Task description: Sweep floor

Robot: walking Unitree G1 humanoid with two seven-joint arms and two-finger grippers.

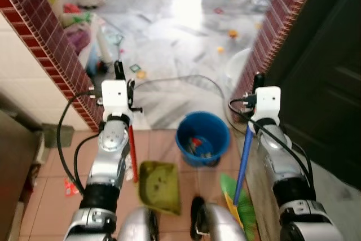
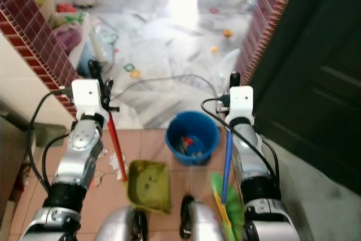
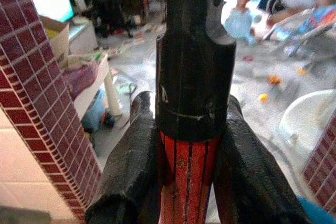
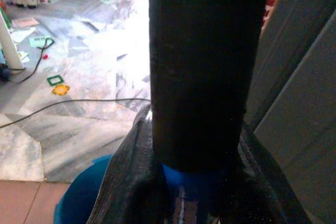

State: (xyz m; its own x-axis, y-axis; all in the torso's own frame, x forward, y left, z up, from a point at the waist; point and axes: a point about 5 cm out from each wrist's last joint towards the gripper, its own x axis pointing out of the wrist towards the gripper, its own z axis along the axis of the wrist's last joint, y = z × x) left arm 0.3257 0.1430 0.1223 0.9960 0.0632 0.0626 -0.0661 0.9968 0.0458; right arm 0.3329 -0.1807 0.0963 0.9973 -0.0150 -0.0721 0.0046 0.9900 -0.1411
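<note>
Left eye view: our left gripper [image 1: 119, 71] clamps the dustpan [image 1: 159, 186] handle, our right gripper [image 1: 258, 78] the broom [image 1: 242, 162]; next we sweep litter [image 1: 232, 34] ahead.

The blue bucket [image 1: 202, 138] stands before the doorway's right half; brick wall [image 1: 45, 38] far to its left, dark door [image 1: 327, 71] to its right, littered marble floor [image 1: 175, 38] open beyond it

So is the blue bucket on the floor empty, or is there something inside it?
Not empty. The blue bucket stands upright and open, with small red and blue items at its bottom; what they are, cannot tell.
</note>
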